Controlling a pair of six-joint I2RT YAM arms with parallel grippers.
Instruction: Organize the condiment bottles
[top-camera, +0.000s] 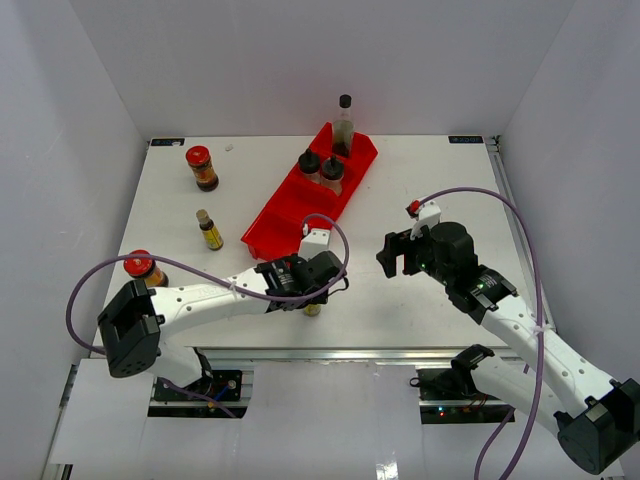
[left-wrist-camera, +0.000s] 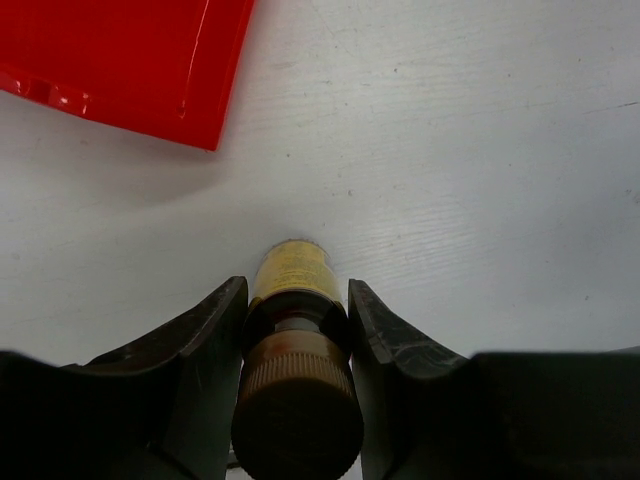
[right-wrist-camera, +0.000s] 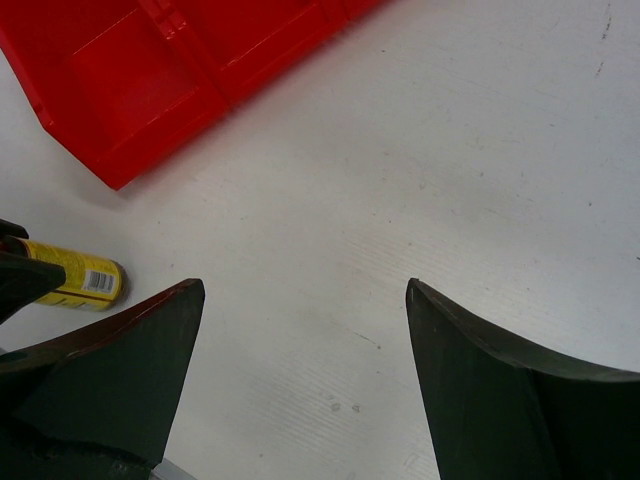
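The left gripper is pinching a slim yellow-labelled bottle. One finger is tight on each side of its neck, the brown cap is toward the wrist and the base points away. The bottle is upright, low at the white desk; I cannot tell whether it touches. Just ahead and left of this gripper is the near corner of the red tray.

Farther along the tray stand one black-capped shaker and a second shaker, side by side. The tall clear bottle stands at the far end.

Well off to this gripper's left, an upright yellow bottle stands on the desk, with a red-lidded jar beyond it. Another red-lidded jar stands beside the arm.

To its right, the right gripper hangs spread wide, with nothing between its fingers.
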